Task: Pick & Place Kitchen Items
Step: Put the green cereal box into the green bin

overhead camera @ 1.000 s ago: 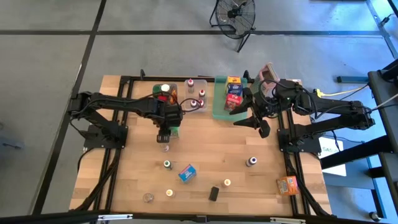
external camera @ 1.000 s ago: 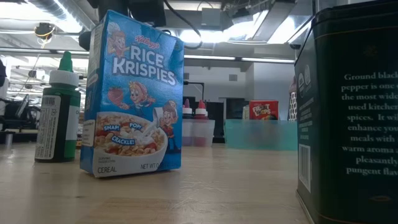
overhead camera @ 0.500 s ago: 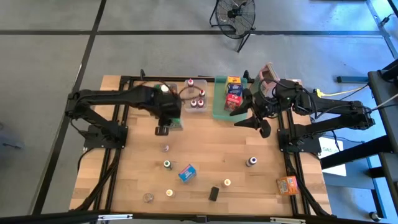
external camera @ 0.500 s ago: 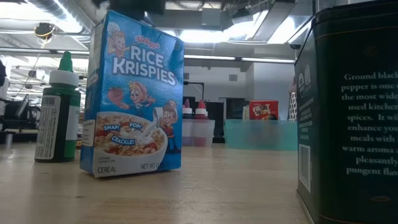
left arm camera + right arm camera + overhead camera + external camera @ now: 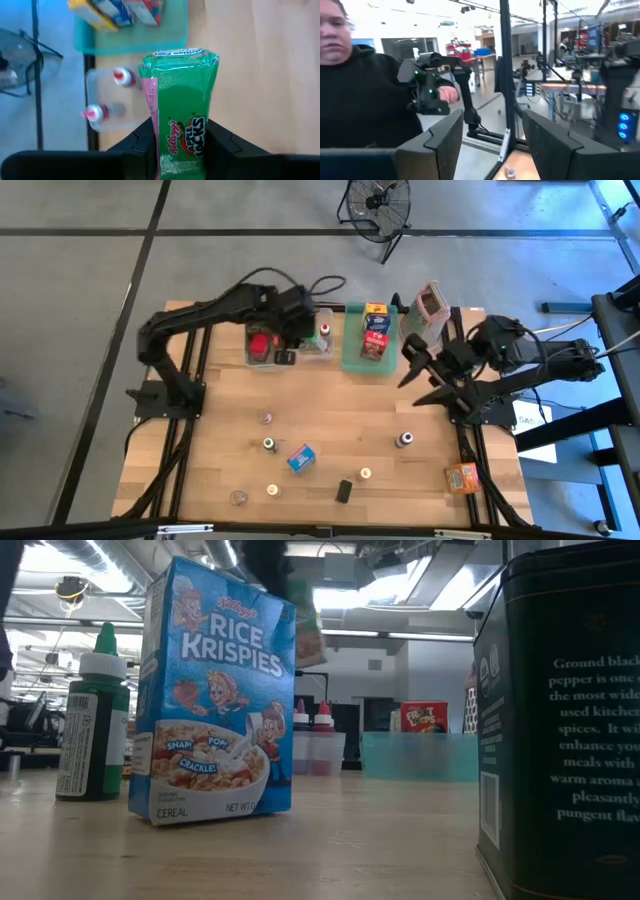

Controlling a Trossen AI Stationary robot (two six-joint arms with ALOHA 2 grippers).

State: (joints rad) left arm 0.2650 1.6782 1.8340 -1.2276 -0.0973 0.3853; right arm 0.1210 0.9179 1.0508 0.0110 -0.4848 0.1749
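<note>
My left gripper (image 5: 284, 354) (image 5: 182, 137) is shut on a green Apple Jacks box (image 5: 180, 95), held in the air over the clear bins (image 5: 300, 345) at the table's far edge. The low view shows the box (image 5: 308, 635) blurred, high behind the blue Rice Krispies box (image 5: 215, 690) (image 5: 301, 457), which stands on the table. My right gripper (image 5: 420, 378) (image 5: 492, 135) is open and raised, right of the green tray (image 5: 350, 362), touching nothing. A green-capped bottle (image 5: 269, 444) (image 5: 95, 720), a black pepper tin (image 5: 344, 490) (image 5: 560, 720) and an orange box (image 5: 463, 477) rest on the wood. My left gripper pinches the Apple Jacks box between its two fingers, one on each of two opposite sides near the box's end (image 5: 182, 150) closest to the wrist. The box is lifted clear and sticks out past the fingertips (image 5: 220, 137), over the bins.
The clear bin (image 5: 107, 105) holds red-capped bottles. The green tray (image 5: 130, 45) holds several boxes. The tall grater (image 5: 430, 305) stands at the far edge. Small jars (image 5: 404, 440) (image 5: 366, 473) (image 5: 266, 418) dot the near half. A person in black is at the left of the right wrist view (image 5: 365, 100).
My left gripper has risen from the middle-left of the table and swung toward the far edge with the green box, and now hangs over the clear bins. My right gripper has drawn back from the green tray toward the table's right and near side.
</note>
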